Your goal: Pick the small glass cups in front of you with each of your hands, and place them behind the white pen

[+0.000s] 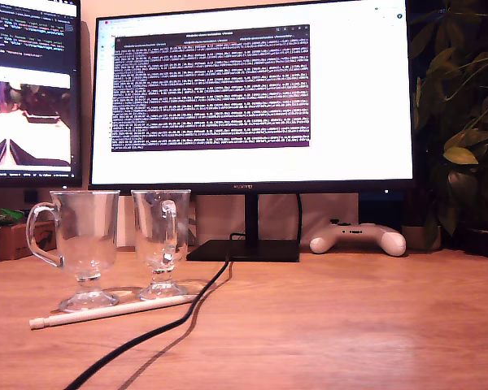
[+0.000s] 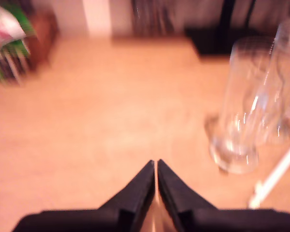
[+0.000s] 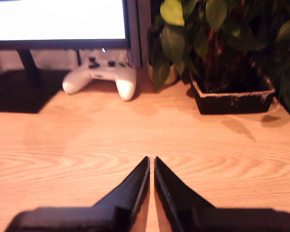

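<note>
Exterior view: two clear stemmed glass cups (image 1: 122,244) behind white pen (image 1: 114,312); both pincers clenched, empty.

Two clear, glossy stemmed glass mugs (image 1: 84,248) (image 1: 162,241) catch the light. The thin white pen (image 1: 114,311) looks like smooth matt plastic. The orange-brown wooden desk (image 1: 350,325) shows grain under a soft sheen.
</note>
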{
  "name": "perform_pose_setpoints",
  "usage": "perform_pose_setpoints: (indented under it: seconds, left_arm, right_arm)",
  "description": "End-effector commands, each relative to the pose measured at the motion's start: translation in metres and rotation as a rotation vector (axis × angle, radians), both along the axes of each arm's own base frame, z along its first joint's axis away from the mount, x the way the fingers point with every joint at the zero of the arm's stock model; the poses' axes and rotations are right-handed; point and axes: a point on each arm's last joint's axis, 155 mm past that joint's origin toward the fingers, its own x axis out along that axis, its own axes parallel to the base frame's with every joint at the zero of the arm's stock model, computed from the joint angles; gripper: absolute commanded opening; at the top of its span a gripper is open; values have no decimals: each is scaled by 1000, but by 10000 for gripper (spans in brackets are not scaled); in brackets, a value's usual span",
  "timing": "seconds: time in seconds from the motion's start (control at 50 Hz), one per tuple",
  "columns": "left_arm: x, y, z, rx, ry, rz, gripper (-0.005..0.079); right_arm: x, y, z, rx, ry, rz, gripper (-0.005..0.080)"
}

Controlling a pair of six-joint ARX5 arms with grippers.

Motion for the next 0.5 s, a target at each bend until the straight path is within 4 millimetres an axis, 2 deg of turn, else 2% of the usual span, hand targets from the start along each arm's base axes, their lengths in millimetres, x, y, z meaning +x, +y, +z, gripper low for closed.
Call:
perform_pose_setpoints:
  seconds: [0.0, 0.48]
  left_arm:
    - [-5, 0, -12, 5, 20, 2, -18]
    - [-18, 4, 21, 27, -133, 20, -18]
  right_arm:
    - [-3, 2, -2, 6, -15, 11, -13]
    - [-20, 11, 40, -27, -212, 54, -13]
